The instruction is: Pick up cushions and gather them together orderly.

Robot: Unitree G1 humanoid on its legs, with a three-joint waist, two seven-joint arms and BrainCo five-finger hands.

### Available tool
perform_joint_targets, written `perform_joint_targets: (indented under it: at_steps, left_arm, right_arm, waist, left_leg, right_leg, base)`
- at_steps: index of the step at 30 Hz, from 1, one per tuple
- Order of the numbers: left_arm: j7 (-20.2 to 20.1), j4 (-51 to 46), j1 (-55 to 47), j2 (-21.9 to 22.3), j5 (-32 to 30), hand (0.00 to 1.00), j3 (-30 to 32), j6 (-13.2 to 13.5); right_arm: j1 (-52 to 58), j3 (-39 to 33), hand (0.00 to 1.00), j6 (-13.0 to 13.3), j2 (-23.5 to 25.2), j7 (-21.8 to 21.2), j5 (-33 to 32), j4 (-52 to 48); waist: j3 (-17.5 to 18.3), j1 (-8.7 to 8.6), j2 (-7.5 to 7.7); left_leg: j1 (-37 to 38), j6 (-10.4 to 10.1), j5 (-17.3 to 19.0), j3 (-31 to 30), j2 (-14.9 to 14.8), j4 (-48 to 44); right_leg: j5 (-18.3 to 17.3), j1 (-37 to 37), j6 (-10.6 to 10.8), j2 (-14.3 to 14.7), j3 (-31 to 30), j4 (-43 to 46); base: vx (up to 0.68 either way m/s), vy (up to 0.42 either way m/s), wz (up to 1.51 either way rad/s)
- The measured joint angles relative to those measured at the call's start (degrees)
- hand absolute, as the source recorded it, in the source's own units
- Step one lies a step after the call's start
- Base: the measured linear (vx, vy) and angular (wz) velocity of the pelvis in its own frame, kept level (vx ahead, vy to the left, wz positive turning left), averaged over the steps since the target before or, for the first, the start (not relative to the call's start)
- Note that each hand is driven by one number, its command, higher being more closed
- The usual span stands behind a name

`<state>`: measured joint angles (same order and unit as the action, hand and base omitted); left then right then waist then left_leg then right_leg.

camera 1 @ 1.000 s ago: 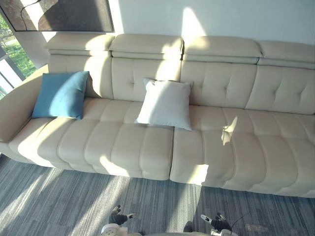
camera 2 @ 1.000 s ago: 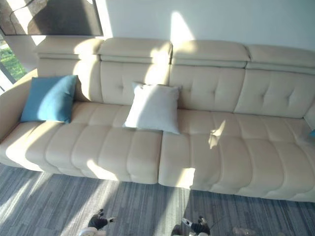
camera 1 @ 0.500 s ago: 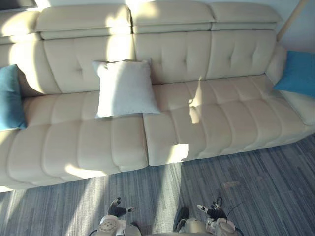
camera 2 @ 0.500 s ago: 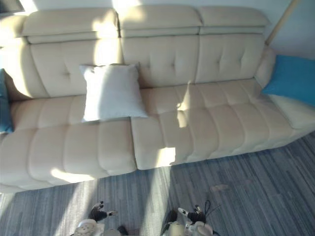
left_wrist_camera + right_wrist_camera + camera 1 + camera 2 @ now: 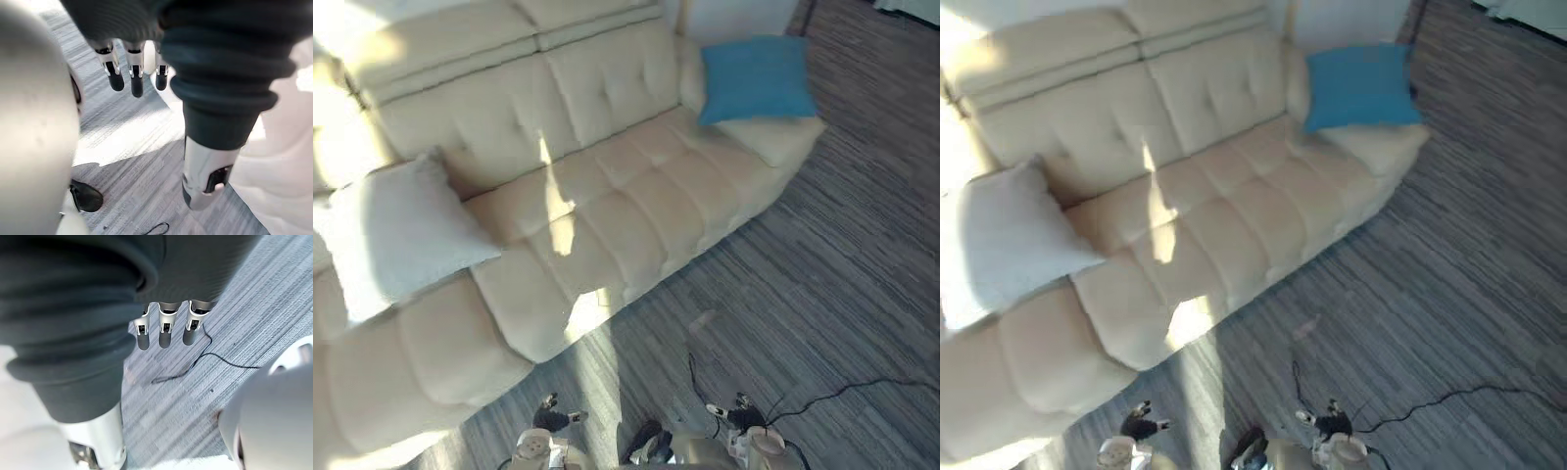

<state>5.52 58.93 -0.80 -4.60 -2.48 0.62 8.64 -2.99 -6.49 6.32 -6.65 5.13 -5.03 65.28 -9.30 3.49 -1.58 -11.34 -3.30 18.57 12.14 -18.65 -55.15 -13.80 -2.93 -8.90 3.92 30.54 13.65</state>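
A white cushion (image 5: pixel 396 235) leans against the backrest at the left of the cream sofa (image 5: pixel 607 206). A blue cushion (image 5: pixel 756 78) rests upright on the sofa's far right armrest. Both hands hang low in front of the sofa, well short of either cushion. My left hand (image 5: pixel 551 417) is open and holds nothing, its straight fingers (image 5: pixel 136 81) pointing at the carpet. The right hand (image 5: pixel 736 412) is open too, its fingers (image 5: pixel 166 333) relaxed over the floor.
Grey striped carpet (image 5: pixel 822 264) runs along the sofa's front and round its right end. Sun patches fall across the seat cushions and the floor.
The camera has swung right and the whole picture has shifted. The blue cushion at the sofa's left end has left the view. Both hands still hang empty.
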Motion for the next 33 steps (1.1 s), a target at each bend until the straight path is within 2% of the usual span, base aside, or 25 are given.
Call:
perform_joint_targets:
  at_steps: [1,2,5,7,8,9,10,11,12,13,14,15,16,17,19,22,23,24,25,26,27,28,30,31,33]
  left_arm:
    - [0.06,-0.72,-0.39,0.44,0.25,0.00,-0.03,0.11]
    - [0.10,-1.03,-0.51,0.50,0.32,0.00,-0.05,0.19]
    - [0.15,-2.17,0.28,1.12,0.46,0.00,-0.35,0.51]
    - [0.23,-2.84,0.77,1.51,0.53,0.00,-0.46,0.62]
    - [0.48,-3.15,1.11,1.60,0.53,0.00,-0.54,0.54]
    - [0.46,-3.14,1.33,1.49,0.52,0.00,-0.51,0.54]
    - [0.49,-3.09,1.95,1.21,0.52,0.00,-0.51,0.46]
    - [0.43,-3.48,2.31,1.04,1.47,0.00,0.78,0.41]
    - [0.46,-3.66,2.23,1.19,1.79,0.00,1.30,0.49]
    - [0.48,-2.96,2.32,1.21,1.67,0.00,0.20,0.54]
    - [0.41,-2.15,2.08,1.31,1.68,0.00,-0.95,0.38]
    - [0.43,-2.01,2.09,1.29,1.68,0.00,-1.24,0.37]
    - [0.47,-1.34,2.20,0.66,1.59,0.00,-2.77,-0.19]
    - [0.57,-1.09,2.49,0.58,1.63,0.00,-2.77,-0.45]
    - [0.76,-0.51,2.13,0.21,1.66,0.00,-2.98,-0.74]
    - [0.86,-0.39,1.71,0.07,1.70,0.00,-3.09,-0.79]
    - [0.86,-0.34,1.74,-0.15,1.69,0.00,-3.40,-0.80]
    - [0.86,-0.29,1.76,-0.26,1.70,0.00,-3.66,-0.80]
    - [0.78,0.10,1.66,-0.97,1.68,0.00,-4.44,-0.78]
    - [0.75,0.47,1.60,-0.66,1.65,0.00,-4.56,-0.80]
    - [0.65,0.61,1.86,0.09,1.61,0.00,-4.51,-0.59]
    - [0.67,0.60,1.90,0.43,1.61,0.00,-4.35,-0.57]
    - [0.68,0.57,2.33,1.73,2.20,0.00,-4.24,-0.47]
    - [0.55,-0.11,2.35,1.77,2.85,0.00,-3.52,-0.07]
    - [0.47,-1.10,2.37,1.48,3.29,0.00,-2.69,0.60]
  right_arm:
    - [0.01,-0.07,0.00,-0.12,-0.19,0.16,-0.05,1.20]
    - [0.11,-0.09,0.00,-0.14,-0.19,0.26,-0.07,1.20]
    - [-0.15,-0.23,0.00,-0.04,-0.65,1.08,-0.14,0.72]
    - [-0.94,-0.27,0.00,0.00,-0.42,1.78,-0.12,0.71]
    - [-1.18,-0.20,0.00,0.02,0.05,2.03,-0.12,0.48]
    - [-1.47,-0.23,0.00,0.05,0.34,2.12,-0.11,0.40]
    - [-1.72,-0.23,0.00,0.05,0.78,2.14,-0.10,0.39]
    - [-2.34,-0.30,0.00,-0.11,1.50,2.03,-0.01,0.37]
    - [-2.70,-0.62,0.00,-0.10,1.91,2.04,0.00,0.32]
    - [-1.13,-2.20,0.00,-0.04,2.09,2.02,0.00,0.48]
    - [-0.08,-2.38,0.00,0.16,1.93,1.97,0.01,-0.57]
    - [0.13,-2.35,0.00,0.15,1.98,1.92,0.01,-0.70]
    - [0.69,-2.35,0.00,0.11,1.68,1.64,0.01,-1.72]
    - [0.77,-2.44,0.00,0.01,1.45,1.65,0.00,-1.67]
    - [1.28,-2.41,0.00,0.05,1.77,1.54,-0.18,-1.70]
    - [0.05,-2.32,0.00,0.30,1.63,1.55,0.02,-3.67]
    - [-0.36,-2.31,0.00,0.29,1.73,1.58,0.13,-3.66]
    - [-0.44,-2.32,0.00,0.26,1.74,1.58,0.16,-3.67]
    - [-0.09,-2.36,0.00,0.27,1.84,1.75,0.22,-3.57]
    - [-0.06,-2.41,0.00,0.26,1.91,1.72,0.24,-3.45]
    - [-0.19,-2.89,0.00,0.34,1.58,1.78,0.36,-3.37]
    - [-0.19,-3.03,0.00,0.32,1.37,1.74,0.37,-3.37]
    - [0.04,-3.57,0.00,0.28,0.04,1.67,0.32,-3.11]
    - [0.94,-3.59,0.00,-0.05,-0.09,1.70,0.30,-2.27]
    - [1.73,-3.82,0.00,-0.05,-0.20,1.72,0.09,-1.29]
  waist:
    - [-0.33,0.22,-0.11]
    - [-0.42,0.26,-0.28]
    - [-1.28,0.16,-0.85]
    - [-2.19,0.43,-0.79]
    - [-2.21,1.73,-0.20]
    - [-2.18,1.97,-0.25]
    - [-2.60,1.89,0.44]
    - [-3.86,2.80,1.48]
    - [-4.14,3.68,1.06]
    - [-3.55,2.68,0.95]
    - [-3.51,2.48,-0.14]
    - [-3.45,2.44,0.19]
    - [-3.44,1.25,1.61]
    - [-3.61,1.11,1.69]
    - [-3.96,1.06,1.20]
    - [-4.48,-0.30,-0.22]
    - [-4.48,-0.30,0.10]
    - [-4.53,-0.30,0.16]
    - [-3.98,-0.46,1.10]
    - [-3.98,-0.42,0.85]
    - [-3.79,-0.53,0.16]
    - [-3.54,-0.85,-0.31]
    - [-4.08,-1.51,-2.81]
    - [-4.33,-1.01,-3.01]
    - [-4.82,-0.26,-1.83]
  left_leg:
    - [-2.52,-0.43,0.30,-3.42,3.48,1.12]
    - [-3.40,-0.68,0.46,-3.89,4.29,1.64]
    - [-8.99,-0.89,0.17,-6.99,10.64,14.65]
    - [-10.66,-1.32,-6.11,-11.67,15.80,29.02]
    - [-10.21,0.29,-13.61,-13.47,17.98,33.02]
    - [-10.15,0.50,-14.11,-13.77,18.32,32.76]
    - [-9.50,0.88,-14.17,-13.24,17.97,32.42]
    - [-9.36,2.16,-13.48,-9.96,15.86,26.94]
    - [-10.35,3.21,-12.08,-8.14,15.68,22.54]
    - [-7.81,4.20,-11.06,-8.15,16.41,24.43]
    - [-3.72,4.54,-8.99,-7.91,15.53,27.22]
    - [-3.05,4.09,-8.65,-7.89,15.87,27.54]
    - [0.95,4.75,-5.21,-7.18,17.21,28.91]
    - [2.87,4.58,-4.04,-6.39,17.03,29.19]
    - [6.79,3.79,-2.96,-5.73,15.76,31.19]
    - [12.89,2.09,-2.24,-5.11,11.01,37.19]
    - [14.93,0.21,-1.96,-4.82,9.48,39.23]
    - [15.56,-0.13,-1.85,-4.80,9.00,39.85]
    - [17.44,-1.07,-1.72,-5.20,8.49,41.03]
    - [17.62,-1.04,-1.75,-5.43,8.04,41.01]
    - [16.65,-1.70,-2.42,-8.66,7.06,36.30]
    - [15.10,-1.72,-2.41,-9.97,6.61,32.58]
    - [6.23,-2.56,-5.39,-13.64,3.88,11.86]
    - [1.53,-2.15,-4.82,-12.10,2.35,0.46]
    - [-2.48,-0.97,-4.07,-7.90,2.80,-3.91]
  right_leg:
    - [0.60,3.07,-0.01,1.88,-3.72,-2.86]
    - [0.66,3.96,-0.02,2.36,-4.60,-3.50]
    - [0.71,7.64,0.04,4.13,-11.45,-7.09]
    - [0.28,9.84,1.22,4.14,-16.07,-9.81]
    - [0.89,11.35,1.58,3.81,-20.85,-11.06]
    - [0.85,11.38,1.64,3.47,-22.02,-11.09]
    - [0.76,11.19,2.01,2.65,-23.09,-10.85]
    - [2.11,11.98,5.11,2.06,-26.15,-9.44]
    - [2.82,12.99,6.25,2.57,-26.82,-7.79]
    - [0.49,11.65,9.84,2.06,-25.29,1.63]
    - [-0.81,7.11,12.35,0.61,-22.58,17.61]
    - [-0.61,6.08,12.67,-0.03,-21.98,20.45]
    - [-2.98,-1.39,12.53,-5.74,-18.56,36.74]
    - [-4.60,-4.14,10.24,-8.49,-16.56,39.76]
    - [-6.63,-7.21,9.00,-11.90,-12.84,38.48]
    - [-5.46,-13.20,10.77,-12.48,-10.40,24.26]
    - [-1.67,-15.57,11.40,-12.43,-11.20,16.87]
    - [0.69,-16.24,11.34,-12.44,-11.46,14.79]
    - [10.38,-16.29,10.95,-11.50,-12.25,11.33]
    - [9.00,-16.30,9.71,-10.98,-12.30,12.61]
    - [3.77,-16.88,8.86,-10.26,-12.86,17.23]
    - [2.84,-16.57,7.90,-10.01,-12.34,17.68]
    - [1.14,-10.38,6.43,-7.88,-9.41,13.98]
    - [1.16,-3.96,6.24,-6.41,-8.26,9.19]
    - [1.31,3.43,6.05,-6.08,-7.08,3.28]
  base:
    - [0.23,-0.140,-1.63]
    - [0.24,-0.079,-1.37]
    - [0.28,-0.008,-1.12]
    - [0.35,0.067,-1.14]
    - [0.44,0.097,-1.22]
    - [0.48,0.102,-1.10]
    - [0.51,0.073,-1.05]
    - [0.50,0.062,-1.15]
    - [0.58,0.075,-1.27]
    - [0.45,0.096,-0.82]
    - [0.35,0.080,-0.52]
    - [0.50,0.028,-0.31]
    - [0.42,-0.018,-0.21]
    - [0.50,-0.015,-0.30]
    - [0.39,-0.062,-0.36]
    - [0.40,-0.154,-0.18]
    - [0.43,-0.220,-0.10]
    - [0.50,-0.283,-0.05]
    - [0.41,-0.230,0.00]
    - [0.61,-0.373,-0.03]
    - [0.39,-0.277,-0.03]
    - [0.49,-0.345,0.02]
    - [0.55,-0.289,0.31]
    - [0.58,-0.253,0.40]
    - [0.45,-0.156,0.38]
